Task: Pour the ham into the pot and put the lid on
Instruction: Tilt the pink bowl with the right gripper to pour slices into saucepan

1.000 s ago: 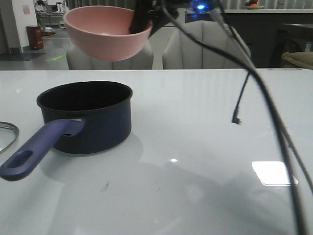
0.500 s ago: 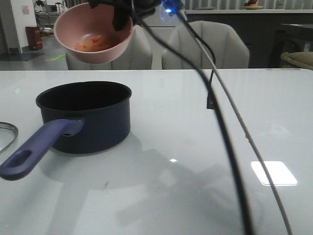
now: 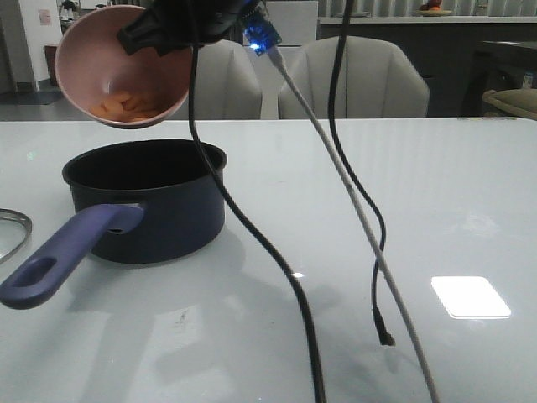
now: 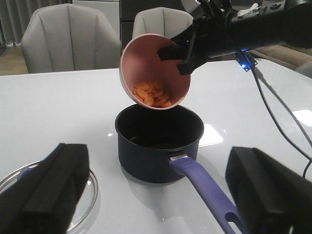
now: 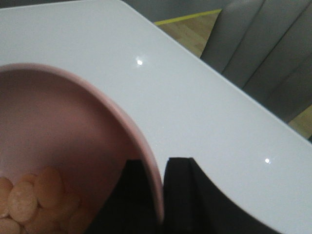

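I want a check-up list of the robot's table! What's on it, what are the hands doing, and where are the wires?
Surface: white glossy table, with light glare and small dark smudges near the front.
Job's things: pot upright and looks empty; ham slices are in the tilted pink bowl held above the pot; lid lies flat on the table beside the pot.
Clutter: nothing seen.
Grippers: right gripper is shut on the bowl's rim; left gripper is open, low over the table, holding nothing.
Cables: black and grey cables hang from the right arm, loose ends near the table.
Surroundings: grey chairs behind the table.
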You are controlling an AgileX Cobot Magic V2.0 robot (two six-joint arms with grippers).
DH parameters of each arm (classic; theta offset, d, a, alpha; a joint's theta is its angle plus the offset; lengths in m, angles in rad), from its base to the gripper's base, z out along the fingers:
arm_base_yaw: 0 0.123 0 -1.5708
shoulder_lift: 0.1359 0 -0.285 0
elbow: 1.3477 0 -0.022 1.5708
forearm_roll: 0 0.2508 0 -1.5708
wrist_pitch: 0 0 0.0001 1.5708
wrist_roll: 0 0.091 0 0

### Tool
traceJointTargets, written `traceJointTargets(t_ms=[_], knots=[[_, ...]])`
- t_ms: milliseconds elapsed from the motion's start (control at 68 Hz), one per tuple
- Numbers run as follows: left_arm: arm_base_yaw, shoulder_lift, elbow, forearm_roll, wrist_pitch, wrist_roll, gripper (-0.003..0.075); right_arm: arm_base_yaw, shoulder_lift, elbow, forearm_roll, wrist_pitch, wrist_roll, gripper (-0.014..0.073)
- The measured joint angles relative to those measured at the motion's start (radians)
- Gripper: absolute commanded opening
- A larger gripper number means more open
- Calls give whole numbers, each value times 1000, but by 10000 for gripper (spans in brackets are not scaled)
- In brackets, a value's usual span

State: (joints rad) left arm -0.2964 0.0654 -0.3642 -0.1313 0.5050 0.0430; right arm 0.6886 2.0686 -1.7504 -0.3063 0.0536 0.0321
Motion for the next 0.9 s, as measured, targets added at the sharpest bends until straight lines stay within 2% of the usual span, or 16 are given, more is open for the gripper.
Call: traceJointTargets(t_ms=[132,323,573,706,794,897], knots=[[0,0,0,0,0,0,603,0,-8,32,-58,-65,-5,136],[0,0,0,1,0,0,603,0,-48,91,-74,-159,-61,136],[0,0,0,1,0,0,603,0,-61,102,-76,-218,-248,136],[0,0,0,1,0,0,603,0,-61,107,-76,-236,-284,136],[0,0,0,1,0,0,603,6,-61,120,-49,-259,-300,136],[0,0,0,1,0,0,603,10,-61,122,56,-272,-304,136]])
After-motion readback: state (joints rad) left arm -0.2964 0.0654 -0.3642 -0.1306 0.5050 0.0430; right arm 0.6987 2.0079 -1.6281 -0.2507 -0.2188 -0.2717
